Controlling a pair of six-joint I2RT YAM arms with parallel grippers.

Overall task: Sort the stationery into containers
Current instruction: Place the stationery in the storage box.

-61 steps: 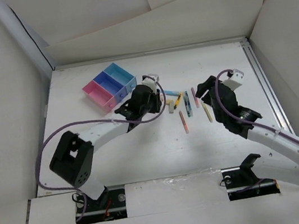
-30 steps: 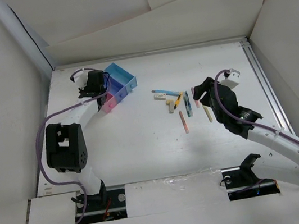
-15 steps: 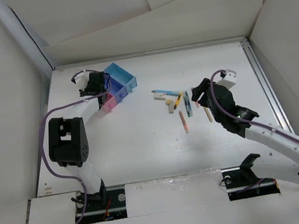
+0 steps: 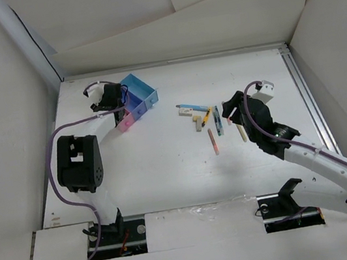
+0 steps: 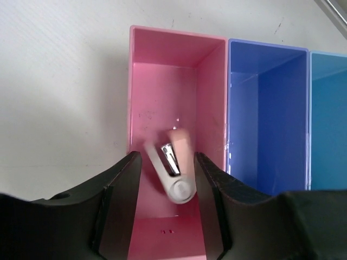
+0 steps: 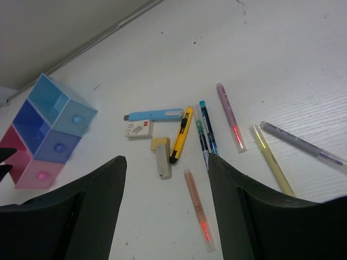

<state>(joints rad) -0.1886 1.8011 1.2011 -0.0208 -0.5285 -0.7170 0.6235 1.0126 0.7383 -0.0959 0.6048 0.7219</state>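
Observation:
My left gripper [image 4: 109, 100] hangs over the pink bin [image 5: 162, 81], the left one of three joined bins with the dark blue bin [image 5: 271, 108] and light blue bin [image 5: 331, 119]. Its jaws stand apart [image 5: 165, 158]. Between them a small pink and silver clip-like piece [image 5: 174, 168] shows blurred, loose inside the pink bin. My right gripper [image 4: 229, 112] is open and empty above the stationery: a peach pen [image 6: 198, 208], cream eraser [image 6: 161, 157], yellow cutter [image 6: 181, 134], blue cutter [image 6: 153, 115], teal pens [image 6: 205, 132], pink pen [image 6: 230, 115] and yellow pen [image 6: 272, 160].
A small white box [image 6: 139, 129] lies beside the blue cutter, and a grey-lilac pen [image 6: 301, 143] lies at the right of the group. The bins [image 4: 136, 99] stand at the table's far left. White walls close the table at the left, back and right.
The left arm swung from the stationery to the bins and now holds over the pink bin, the small piece loose between its jaws. The right gripper shifted slightly left over the pens.

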